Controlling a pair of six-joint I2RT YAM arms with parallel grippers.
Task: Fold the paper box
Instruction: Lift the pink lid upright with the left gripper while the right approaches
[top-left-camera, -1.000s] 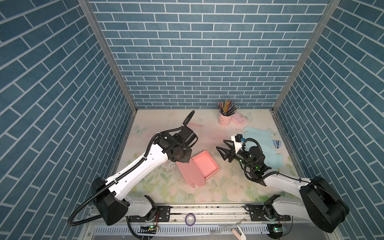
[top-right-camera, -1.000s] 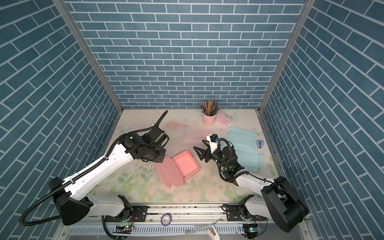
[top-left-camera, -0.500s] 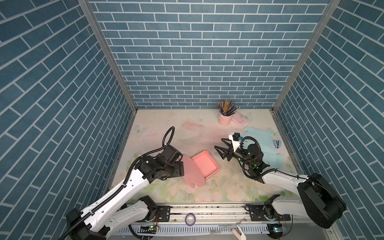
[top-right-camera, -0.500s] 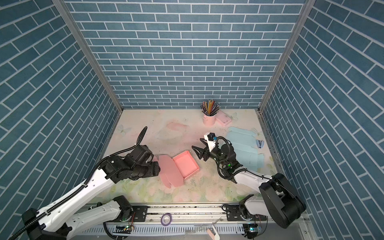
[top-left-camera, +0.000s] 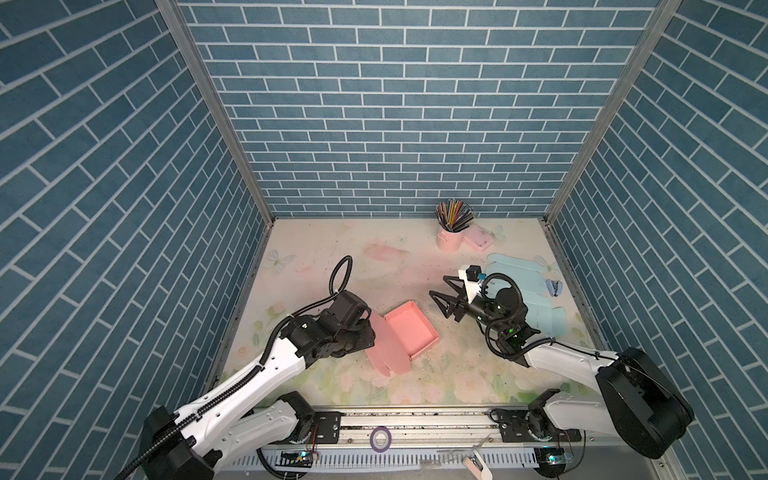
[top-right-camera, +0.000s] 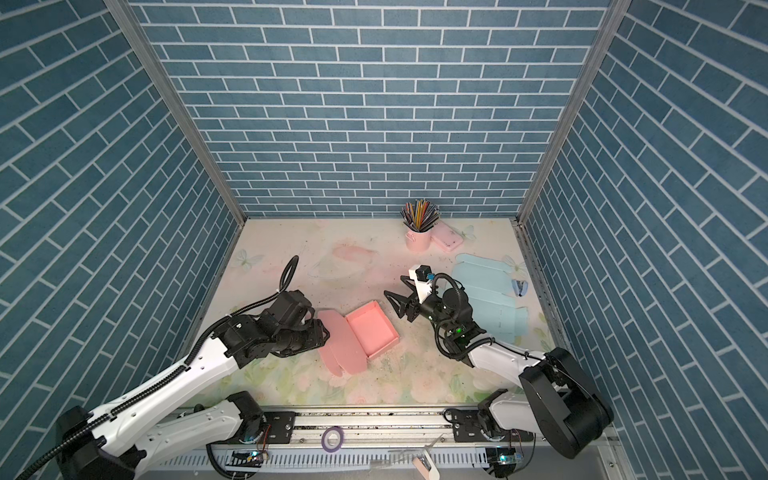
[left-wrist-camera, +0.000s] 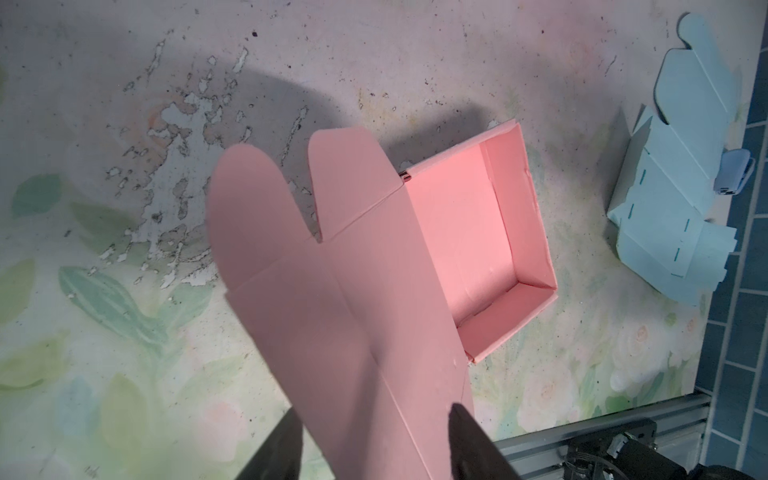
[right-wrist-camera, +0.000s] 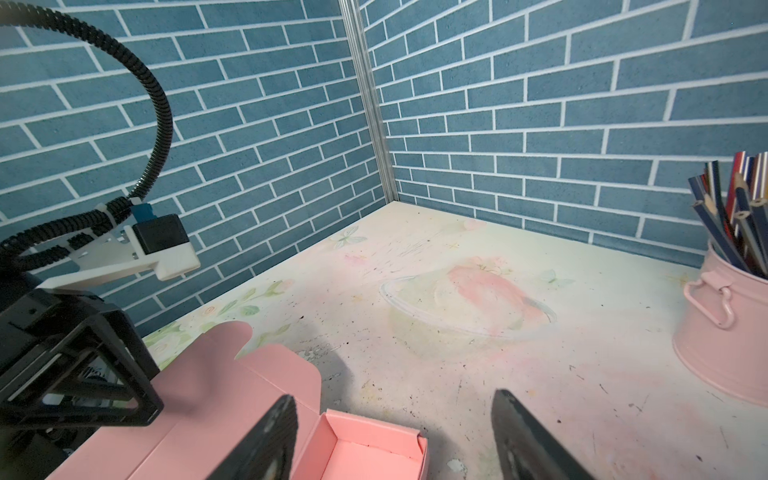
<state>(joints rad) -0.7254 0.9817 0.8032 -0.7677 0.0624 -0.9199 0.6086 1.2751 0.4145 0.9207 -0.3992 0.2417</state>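
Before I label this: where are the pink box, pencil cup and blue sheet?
pink box (top-left-camera: 411, 329): a top view, inner floor.
pencil cup (top-left-camera: 449, 241): a top view, pink side.
blue sheet (top-right-camera: 490, 286): a top view, middle panel.

The tabletop's (top-left-camera: 324, 249) back left is open for passing. The pink box (top-left-camera: 409, 328) fills the middle. The pencil cup (top-left-camera: 450, 240) and blue sheets (top-left-camera: 540, 307) crowd the right.

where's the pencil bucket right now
In both top views the pink pencil bucket stands near the back wall, right of centre, beside a flat pink item and behind the light blue box blanks.
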